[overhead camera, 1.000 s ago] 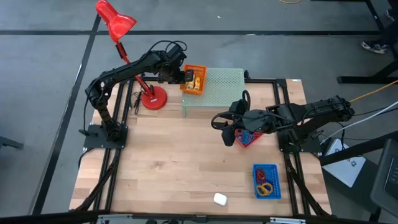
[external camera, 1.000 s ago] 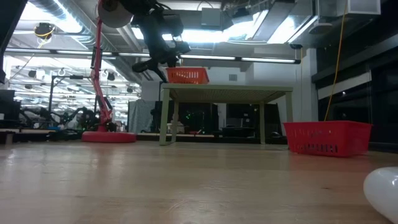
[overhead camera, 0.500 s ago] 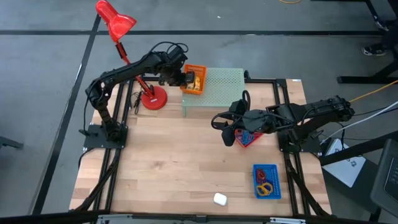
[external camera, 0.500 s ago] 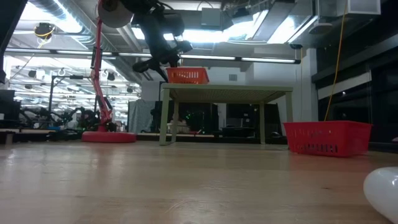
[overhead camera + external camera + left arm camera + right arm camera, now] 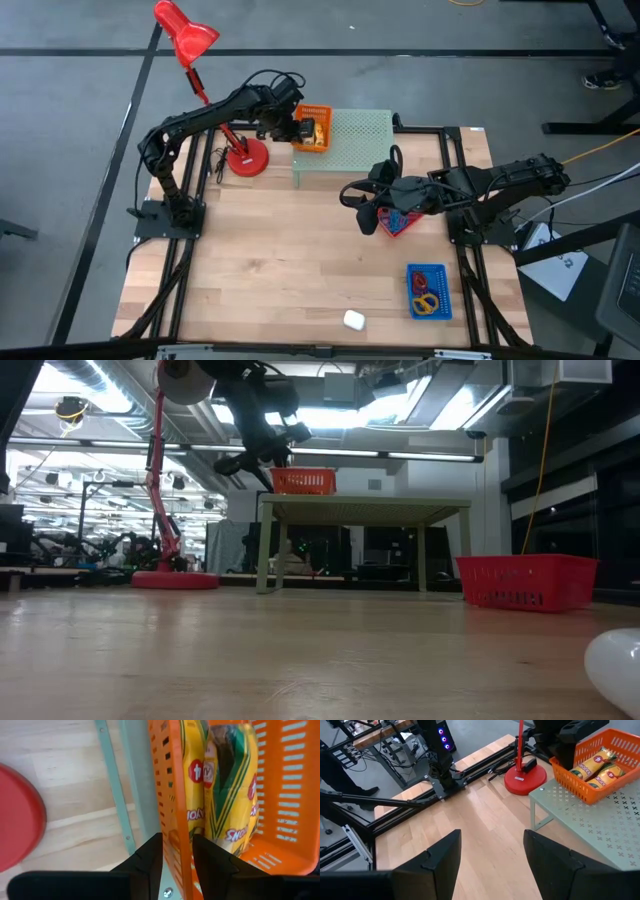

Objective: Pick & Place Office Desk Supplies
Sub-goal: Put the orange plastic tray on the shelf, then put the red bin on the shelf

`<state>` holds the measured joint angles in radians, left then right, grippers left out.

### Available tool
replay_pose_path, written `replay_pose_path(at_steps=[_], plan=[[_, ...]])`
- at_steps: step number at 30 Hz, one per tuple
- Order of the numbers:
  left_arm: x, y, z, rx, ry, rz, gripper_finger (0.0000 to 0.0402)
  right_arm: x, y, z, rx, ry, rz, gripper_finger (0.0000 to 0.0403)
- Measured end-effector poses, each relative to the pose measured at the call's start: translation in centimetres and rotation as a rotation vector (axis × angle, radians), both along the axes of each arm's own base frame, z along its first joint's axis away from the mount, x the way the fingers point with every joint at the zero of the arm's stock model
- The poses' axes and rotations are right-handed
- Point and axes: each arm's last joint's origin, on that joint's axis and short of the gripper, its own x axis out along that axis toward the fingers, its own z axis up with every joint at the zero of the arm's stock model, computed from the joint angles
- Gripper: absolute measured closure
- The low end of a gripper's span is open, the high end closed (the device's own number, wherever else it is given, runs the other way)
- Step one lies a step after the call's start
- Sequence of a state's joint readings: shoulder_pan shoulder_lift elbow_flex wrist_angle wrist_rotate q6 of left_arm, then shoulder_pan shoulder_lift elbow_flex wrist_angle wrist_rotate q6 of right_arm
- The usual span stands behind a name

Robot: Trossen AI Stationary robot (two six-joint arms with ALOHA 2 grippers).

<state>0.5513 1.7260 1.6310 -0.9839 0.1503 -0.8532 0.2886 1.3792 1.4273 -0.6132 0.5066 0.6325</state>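
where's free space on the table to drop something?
Bare wood fills the table's left and centre, from the red lamp base down to the white blob. The green riser is bare right of the orange basket. Crowded: right side, around the red basket and blue basket.

Bare table centre (image 5: 290,260); red lamp (image 5: 243,157) crowds the riser (image 5: 355,140).
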Motion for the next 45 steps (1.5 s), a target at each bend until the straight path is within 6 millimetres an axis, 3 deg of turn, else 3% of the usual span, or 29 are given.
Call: replay_pose_path(at_steps=[14,27,41,45], plan=[[-0.2,0.0,-0.1,0.023,0.034,-0.009,0.0292,0.0,0.0,0.0,0.004,0.0,0.0,0.0186],[-0.2,0.0,0.0,0.046,0.039,-0.02,0.0207,0.0,0.0,0.0,-0.003,0.002,0.004,0.0186],[-1.2,-0.1,7.4,0.234,0.004,-0.012,0.0185,0.1,-0.2,0.0,-0.004,0.002,-0.004,0.0186],[-1.0,-1.1,10.1,0.307,-0.075,-0.057,0.0185,0.1,-0.2,0.0,-0.005,0.003,-0.004,0.0186]])
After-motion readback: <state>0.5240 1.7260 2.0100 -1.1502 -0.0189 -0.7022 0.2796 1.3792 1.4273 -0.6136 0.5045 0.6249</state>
